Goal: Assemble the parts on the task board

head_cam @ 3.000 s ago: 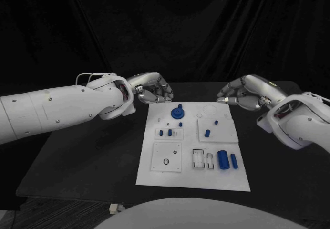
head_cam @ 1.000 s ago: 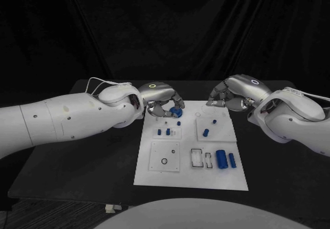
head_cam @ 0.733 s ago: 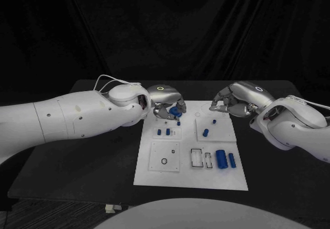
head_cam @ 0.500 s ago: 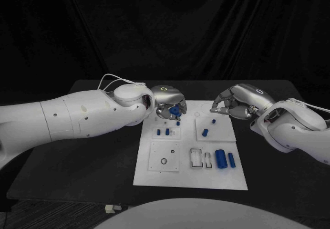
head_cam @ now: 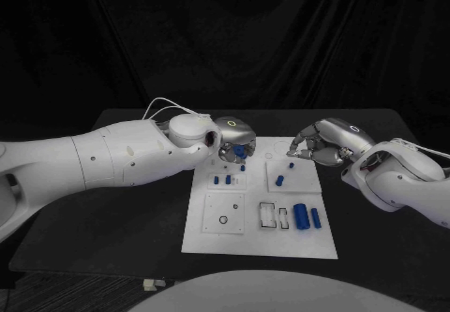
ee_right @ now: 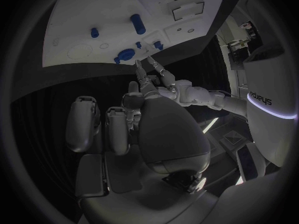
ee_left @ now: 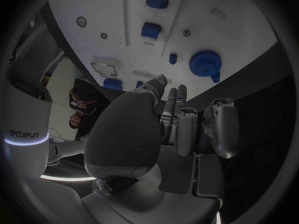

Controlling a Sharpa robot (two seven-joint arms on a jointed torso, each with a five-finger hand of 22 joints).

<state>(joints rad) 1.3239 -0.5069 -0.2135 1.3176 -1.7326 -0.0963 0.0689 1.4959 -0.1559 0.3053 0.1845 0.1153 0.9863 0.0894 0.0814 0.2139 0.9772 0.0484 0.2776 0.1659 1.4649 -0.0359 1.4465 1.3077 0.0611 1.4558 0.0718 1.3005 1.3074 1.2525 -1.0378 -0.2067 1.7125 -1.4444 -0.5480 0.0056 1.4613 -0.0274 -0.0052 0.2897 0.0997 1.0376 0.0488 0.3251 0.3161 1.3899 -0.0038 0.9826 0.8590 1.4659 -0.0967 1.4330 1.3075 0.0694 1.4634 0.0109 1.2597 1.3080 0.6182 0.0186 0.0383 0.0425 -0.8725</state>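
Table (head_cam: 103, 214): black, carrying the task board at its middle
Task board (head_cam: 211, 240): white plate lying flat between the two arms
Left hand (head_cam: 235, 138): over the board's far left corner, above the blue gear (ee_left: 204, 63); fingers apart, gripping nothing
Right hand (head_cam: 322, 143): over the board's far right corner, fingers curled in on nothing
Blue cylinder (head_cam: 302, 217): lying near the board's near right side
Small pegs (head_cam: 222, 180): standing mid-board

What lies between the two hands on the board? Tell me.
In the head view, only bare white task board with faint round outlines separates the left hand from the right hand.
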